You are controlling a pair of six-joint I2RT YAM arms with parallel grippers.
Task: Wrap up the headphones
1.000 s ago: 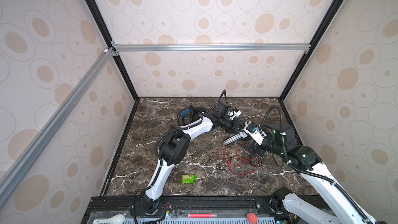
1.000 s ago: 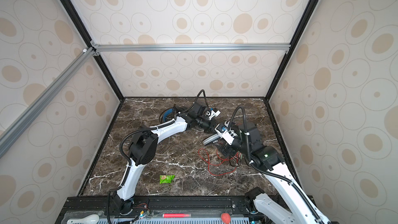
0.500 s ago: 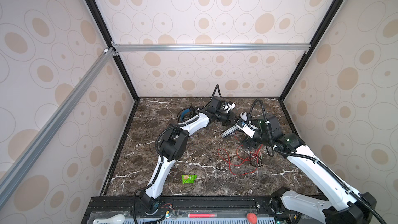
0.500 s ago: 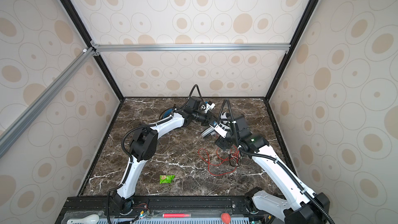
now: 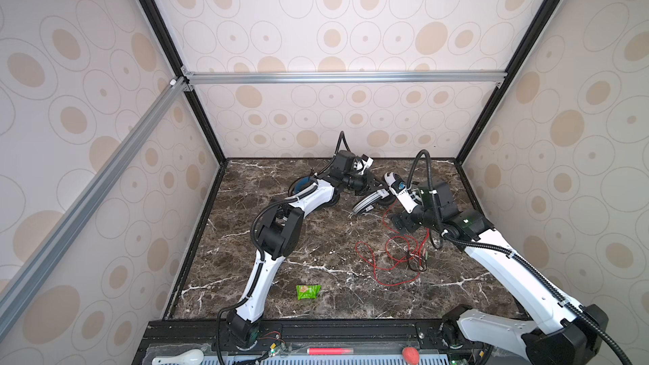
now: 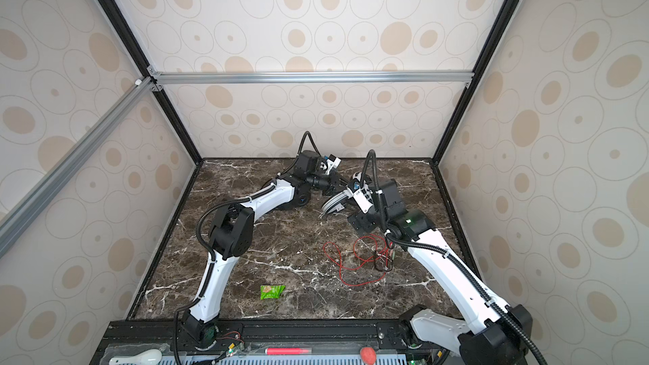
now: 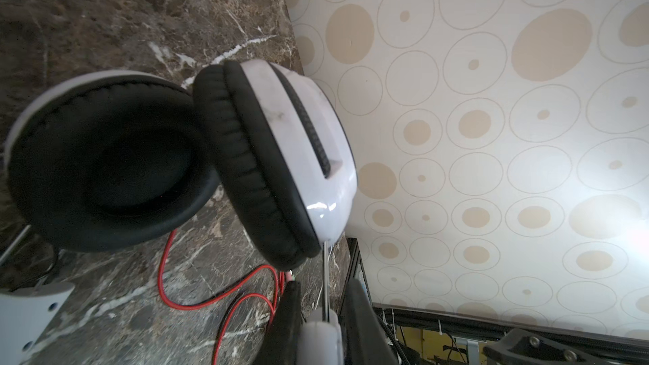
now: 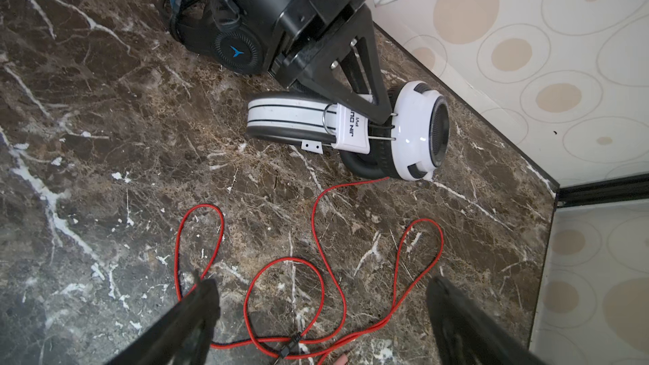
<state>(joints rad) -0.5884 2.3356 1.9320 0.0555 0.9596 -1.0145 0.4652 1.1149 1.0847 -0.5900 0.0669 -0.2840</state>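
The white headphones (image 8: 414,131) with black cushions lie near the back wall, the headband (image 5: 368,201) resting on the marble. My left gripper (image 7: 325,314) is shut on the white slider end of that headband, beside an ear cup (image 7: 291,156); in both top views it (image 5: 377,189) reaches in from the left. The thin red cable (image 8: 316,240) trails from the cup in loose loops over the floor (image 5: 386,258). My right gripper (image 8: 323,291) hangs open above those loops, fingers wide apart, holding nothing. The black headphones with a blue inner band (image 5: 301,183) sit behind the left arm, mostly hidden.
A green snack packet (image 5: 308,291) lies near the front of the marble floor (image 5: 246,240). The back wall (image 5: 316,128) is close behind the white headset. A red pen (image 5: 330,350) and a red ball (image 5: 411,354) rest on the front rail.
My left gripper has dragged the white headset toward the back wall and slightly left. My right arm has reached farther back, staying open over the red cable.
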